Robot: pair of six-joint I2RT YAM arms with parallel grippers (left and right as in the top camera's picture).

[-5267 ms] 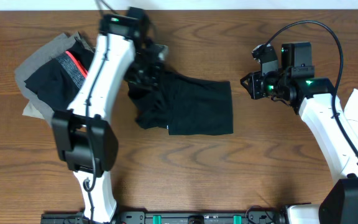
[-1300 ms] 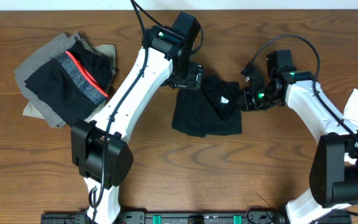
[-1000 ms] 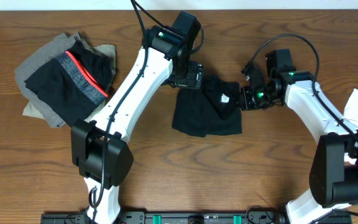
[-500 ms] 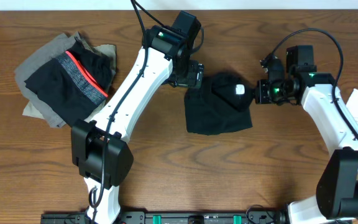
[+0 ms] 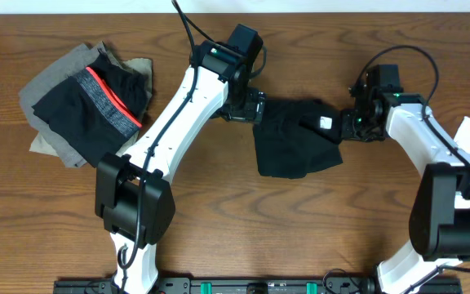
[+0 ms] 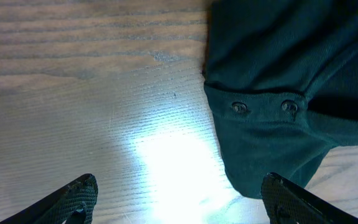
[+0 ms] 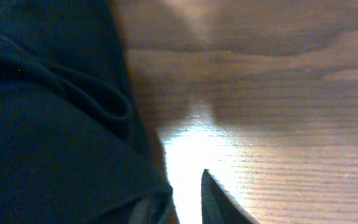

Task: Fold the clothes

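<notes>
black garment (image 5: 296, 147) ahead of left fingers (image 6: 79, 196), against right fingers (image 7: 216, 204)

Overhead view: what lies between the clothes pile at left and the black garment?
Between pile and black garment, only the left arm with its white link crosses bare table wood; overhead shows it.

Left arm (image 5: 178, 106), right arm (image 5: 419, 139): white shells, black joints; black cables behind left claw (image 5: 250, 108), right claw (image 5: 351, 122); green lights behind each; fingertips (image 6: 79, 196) black.
</notes>
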